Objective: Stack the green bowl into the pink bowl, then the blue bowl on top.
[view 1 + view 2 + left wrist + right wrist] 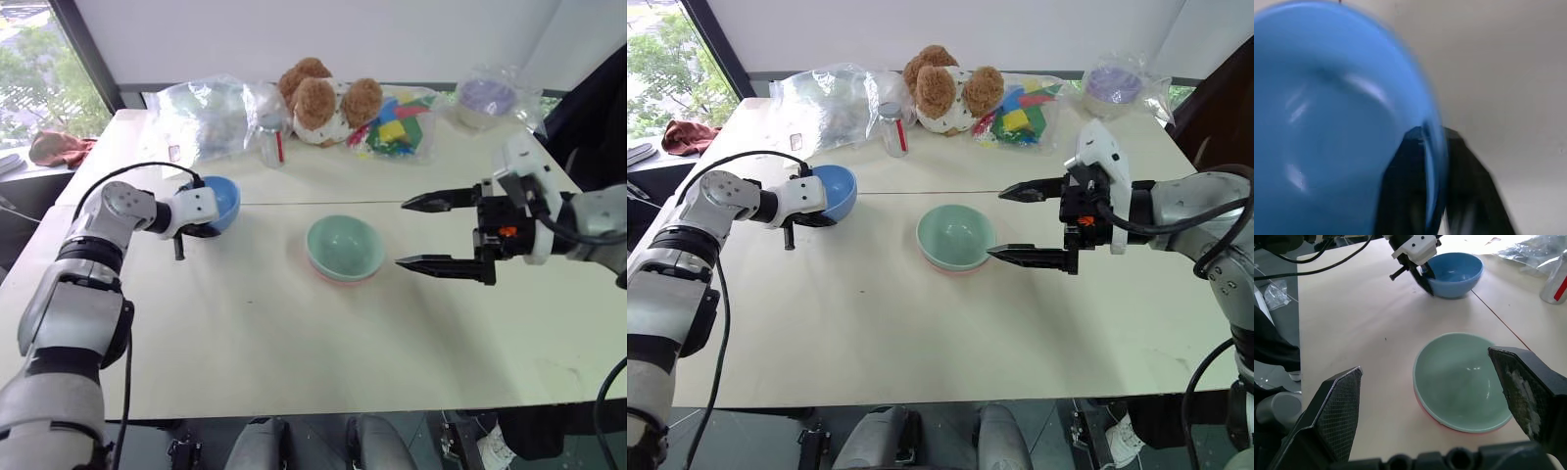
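a: nearest us, the green bowl [345, 245] already sits nested in the pink bowl [338, 277] mid-table. our right gripper [438, 232] hangs just beside it, jaws wide and empty.

b: farther back, our left gripper [1425, 276] has pinched shut on the blue bowl [217, 201] at its rim; that view is blurred, so the bite looks shallow. we should lift level, carry slowly, and release centred over the stack.
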Robot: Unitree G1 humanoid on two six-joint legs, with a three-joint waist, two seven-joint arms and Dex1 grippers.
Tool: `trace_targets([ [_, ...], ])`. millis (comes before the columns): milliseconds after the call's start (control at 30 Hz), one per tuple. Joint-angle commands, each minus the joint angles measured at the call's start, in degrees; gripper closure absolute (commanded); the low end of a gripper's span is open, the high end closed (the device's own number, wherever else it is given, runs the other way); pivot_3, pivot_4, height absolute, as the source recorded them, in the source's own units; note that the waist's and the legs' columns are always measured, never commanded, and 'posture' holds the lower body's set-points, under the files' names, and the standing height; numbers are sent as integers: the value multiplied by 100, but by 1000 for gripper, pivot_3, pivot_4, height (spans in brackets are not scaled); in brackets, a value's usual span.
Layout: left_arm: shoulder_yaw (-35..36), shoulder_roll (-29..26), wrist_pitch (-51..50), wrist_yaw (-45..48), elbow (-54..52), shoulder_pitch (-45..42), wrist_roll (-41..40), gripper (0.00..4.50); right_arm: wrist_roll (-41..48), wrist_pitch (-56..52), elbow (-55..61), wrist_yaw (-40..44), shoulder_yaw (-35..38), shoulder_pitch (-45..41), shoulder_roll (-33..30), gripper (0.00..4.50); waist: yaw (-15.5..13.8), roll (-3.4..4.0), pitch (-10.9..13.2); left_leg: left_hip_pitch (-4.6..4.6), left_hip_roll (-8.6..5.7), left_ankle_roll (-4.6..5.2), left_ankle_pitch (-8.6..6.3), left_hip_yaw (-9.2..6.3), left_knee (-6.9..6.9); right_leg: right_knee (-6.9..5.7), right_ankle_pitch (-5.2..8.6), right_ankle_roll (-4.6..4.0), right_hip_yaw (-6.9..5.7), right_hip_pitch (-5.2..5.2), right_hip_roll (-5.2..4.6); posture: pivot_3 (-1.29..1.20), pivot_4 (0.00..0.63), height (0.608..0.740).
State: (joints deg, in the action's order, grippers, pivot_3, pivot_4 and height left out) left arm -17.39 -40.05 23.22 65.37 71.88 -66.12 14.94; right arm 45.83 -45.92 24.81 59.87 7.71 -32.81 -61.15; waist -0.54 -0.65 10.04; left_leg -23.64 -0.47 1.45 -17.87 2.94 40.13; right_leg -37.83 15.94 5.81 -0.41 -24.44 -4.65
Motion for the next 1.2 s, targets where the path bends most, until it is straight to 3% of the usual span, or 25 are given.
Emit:
trace_targets([
  [33,183,-23,136,106,-56,-317,-54,4396,53,7,167,-36,265,-17,-80,0,-6,0,0,0,0,0,0,0,0,0,0,0,0,0,0,0,150,740],
  [367,692,773,79,2367,-965,-1220,-1220,4396,-17,28,115,-84,466,93,-196,0,-15,-2,0,-16,-3,-22,13,-3,6,1,0,1,-7,0,0,0,150,740],
  [600,-1027,979,-661,2713,-2856,-1049,-3054,4396,27,-37,252,-207,856,438,-346,0,27,2,-1,-12,0,-23,13,-6,1,-1,-1,1,3,-2,1,0,150,740],
  [867,-2691,811,-485,2713,-3051,-1187,-3659,4396,234,-349,707,-558,1370,875,-356,0,43,2,-1,-1,0,-2,1,-8,3,-7,-1,1,13,-2,3,0,150,740],
  [967,-2837,1006,-348,2713,-2782,-1195,-3583,3443,315,-436,855,-680,1541,1033,-329,0,-11,2,-1,0,0,-2,2,-8,3,-5,0,1,11,0,4,0,150,740],
  [1200,-2467,1222,-450,2713,-2396,-1215,-3698,221,406,-438,911,-819,1620,1154,-308,0,-12,0,-1,-2,-1,0,1,-7,8,1,0,1,8,3,5,0,150,740],
])
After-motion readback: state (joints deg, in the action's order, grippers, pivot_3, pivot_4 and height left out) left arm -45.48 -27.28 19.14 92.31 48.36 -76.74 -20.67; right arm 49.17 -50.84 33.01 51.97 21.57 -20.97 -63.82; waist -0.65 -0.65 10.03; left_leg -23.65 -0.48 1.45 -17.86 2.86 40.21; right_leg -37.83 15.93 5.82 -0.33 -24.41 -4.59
